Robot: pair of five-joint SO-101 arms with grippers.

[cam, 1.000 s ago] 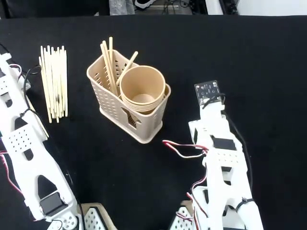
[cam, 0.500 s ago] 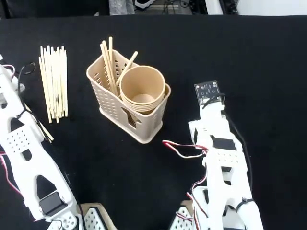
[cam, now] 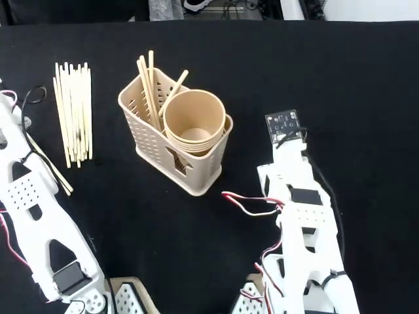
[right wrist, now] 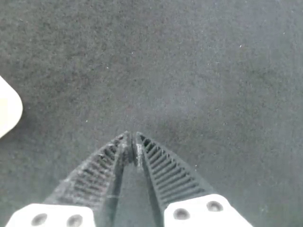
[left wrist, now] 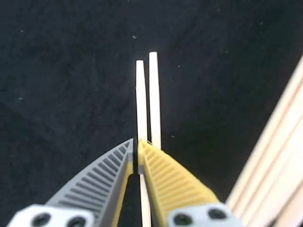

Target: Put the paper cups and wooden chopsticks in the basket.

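A beige slotted basket (cam: pixel 141 134) stands in the middle of the black table. It holds a stack of paper cups (cam: pixel 194 121) and several upright wooden chopsticks (cam: pixel 149 82). A loose pile of chopsticks (cam: pixel 74 111) lies to its left, and shows again as the pile (left wrist: pixel 272 165) in the left wrist view. My left gripper (left wrist: pixel 137 143) is shut and empty, over a pair of chopsticks (left wrist: pixel 147 94) on the table, which pokes out beside the left arm. My right gripper (right wrist: pixel 131 140) is shut and empty, over bare table right of the basket.
The right arm (cam: pixel 298 209) lies along the table right of the basket, its camera board (cam: pixel 283 124) at the tip. The left arm (cam: pixel 33 196) runs along the left edge. Black cloth (cam: pixel 340 78) covers the table.
The left arm has drawn slightly left, away from the pile, and the pair of chopsticks on the table now shows slanting beside it. The right arm has not moved.
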